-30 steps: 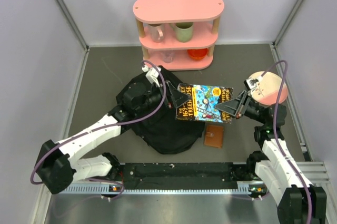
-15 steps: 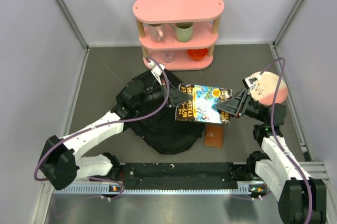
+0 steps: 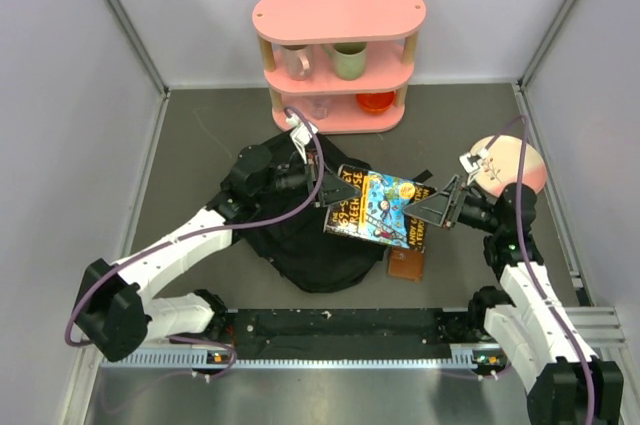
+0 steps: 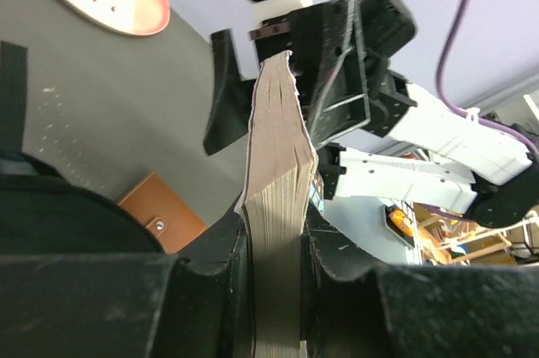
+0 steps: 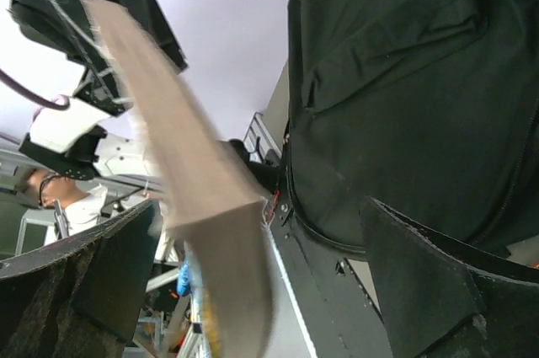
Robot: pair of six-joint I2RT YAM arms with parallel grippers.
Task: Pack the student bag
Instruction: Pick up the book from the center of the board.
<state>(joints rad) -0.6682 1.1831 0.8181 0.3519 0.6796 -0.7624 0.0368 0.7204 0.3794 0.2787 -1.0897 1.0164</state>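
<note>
The student bag (image 3: pixel 300 245), a big black fabric backpack, lies on the table in front of the left arm and fills the upper right of the right wrist view (image 5: pixel 421 97). A colourful paperback book (image 3: pixel 378 210) hangs in the air over the bag's right edge. My left gripper (image 3: pixel 333 195) is shut on its left end; in the left wrist view the page block (image 4: pixel 276 206) is pinched between the jaws (image 4: pixel 276 257). At the book's right end my right gripper (image 3: pixel 432 210) stands open, its fingers wide on either side of the blurred book (image 5: pixel 210 232) without pressing it.
A small brown wallet (image 3: pixel 405 263) lies on the table just below the book. A pink plate (image 3: pixel 512 167) sits at the right, behind the right arm. A pink shelf (image 3: pixel 338 55) with cups stands at the back.
The left gripper has closed on the book's left end. The right gripper has let go of the right end and opened wide. The book has shifted slightly left and tilted.
</note>
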